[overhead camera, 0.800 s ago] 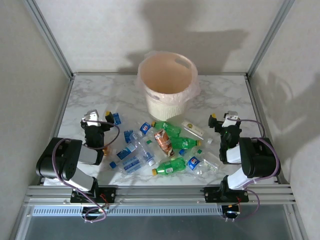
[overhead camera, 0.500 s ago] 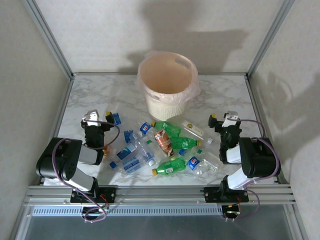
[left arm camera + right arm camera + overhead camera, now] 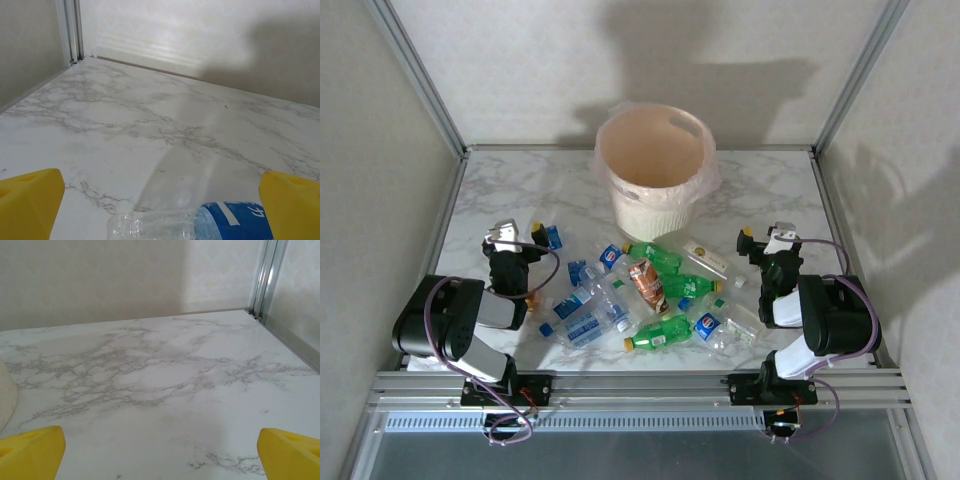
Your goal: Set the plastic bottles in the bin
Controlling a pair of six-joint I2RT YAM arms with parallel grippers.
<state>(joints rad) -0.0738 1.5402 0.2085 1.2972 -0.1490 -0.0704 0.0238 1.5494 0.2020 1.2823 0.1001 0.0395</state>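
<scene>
Several crushed plastic bottles lie in a loose heap mid-table: green ones (image 3: pixel 656 257) (image 3: pixel 661 332), a brown-orange labelled one (image 3: pixel 645 285), and clear ones with blue labels (image 3: pixel 584 322). The cream-white bin (image 3: pixel 655 165), lined with a thin bag, stands behind them. My left gripper (image 3: pixel 520 236) sits low at the left of the heap and is open. A clear blue-labelled bottle (image 3: pixel 200 225) lies on its side just in front of its gap (image 3: pixel 160 210). At the right, my right gripper (image 3: pixel 766 239) (image 3: pixel 162 452) is open over bare marble.
The marble tabletop (image 3: pixel 770 190) is walled by a metal frame with posts at the back corners (image 3: pixel 460 150). A sliver of the bin's cream wall (image 3: pixel 6 395) shows at the left edge of the right wrist view. Open marble lies behind both grippers.
</scene>
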